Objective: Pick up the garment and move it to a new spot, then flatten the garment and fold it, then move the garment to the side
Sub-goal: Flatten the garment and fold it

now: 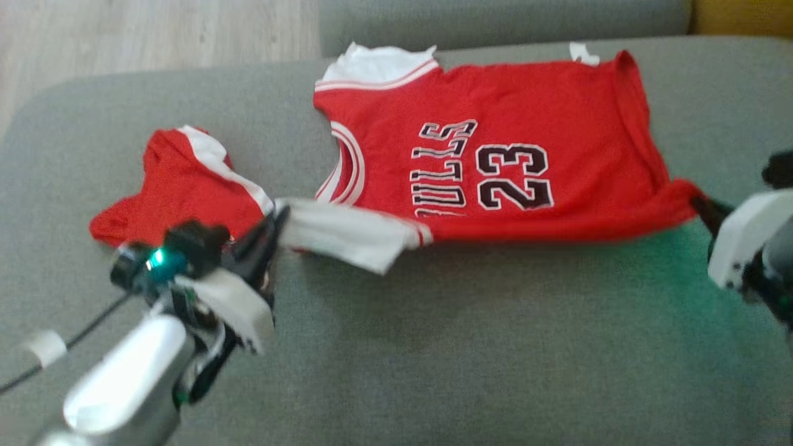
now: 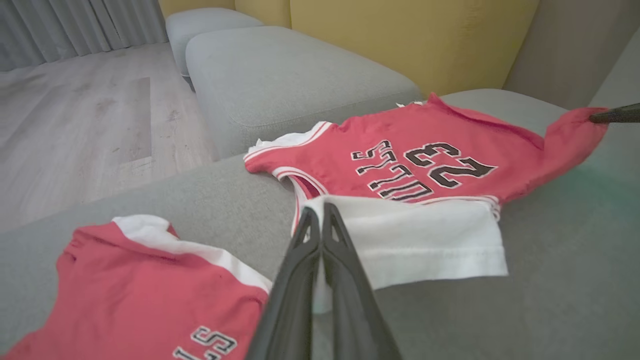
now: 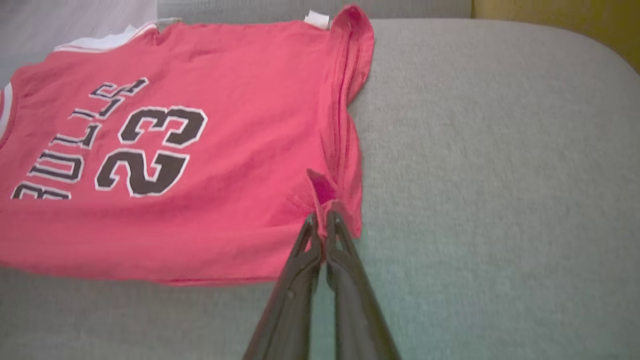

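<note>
Folding appears in hand: jersey (image 1: 557,111) lies on the grey cushion (image 1: 433,347), left gripper (image 2: 317,215) pinching its white sleeve flap, right gripper (image 3: 322,217) its hem corner. Recommended: fold over evenly, clear of second garment (image 1: 179,186).

Grey cushion (image 1: 433,347) — on it, red jersey (image 1: 495,179) and second red garment (image 1: 179,186).

You look down on broad grey fabric cushion (image 1: 433,371), corners rounded. Beyond it, second grey cushion (image 2: 280,75), then smaller grey stool (image 2: 200,22). Pale wood floor (image 2: 75,125) beside them, soft daylight on it. Grey curtains (image 2: 75,25) at far end. Yellow panel (image 2: 400,35) behind seating. Faint green glow (image 1: 669,272) on near cushion.
</note>
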Motion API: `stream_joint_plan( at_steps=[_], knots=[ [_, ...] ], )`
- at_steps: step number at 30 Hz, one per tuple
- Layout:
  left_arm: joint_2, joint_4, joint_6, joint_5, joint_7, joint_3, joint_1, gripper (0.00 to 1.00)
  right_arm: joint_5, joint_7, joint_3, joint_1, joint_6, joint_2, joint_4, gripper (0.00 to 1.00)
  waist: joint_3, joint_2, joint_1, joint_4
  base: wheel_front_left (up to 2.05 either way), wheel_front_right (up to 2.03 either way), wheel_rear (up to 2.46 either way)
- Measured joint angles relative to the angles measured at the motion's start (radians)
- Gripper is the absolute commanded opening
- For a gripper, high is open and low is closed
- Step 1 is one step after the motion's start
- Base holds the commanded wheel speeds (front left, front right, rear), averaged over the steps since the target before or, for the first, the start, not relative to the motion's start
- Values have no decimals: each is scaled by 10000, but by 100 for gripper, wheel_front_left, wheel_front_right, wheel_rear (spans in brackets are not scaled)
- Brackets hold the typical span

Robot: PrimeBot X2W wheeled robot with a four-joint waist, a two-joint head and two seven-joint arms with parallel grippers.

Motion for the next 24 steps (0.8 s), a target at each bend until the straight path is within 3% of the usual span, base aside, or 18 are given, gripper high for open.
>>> stream_joint_plan(
  at_steps=[7,18,24],
  knots=[
    [-245,1290,-405,288,15,25,-1337,0,-907,326,-663,-1119,0,608,493,0,859,0,1,-32,0,0,0],
    [-635,3162,-1237,963,282,-631,-3161,0,-1593,228,-671,-1950,0,938,1446,0,1603,0,0,-149,0,0,0],
    [-830,4094,-1427,1026,439,-876,-4177,0,-1730,-119,-587,-2676,2,1150,1931,0,2019,0,0,-337,0,0,0]
  ],
)
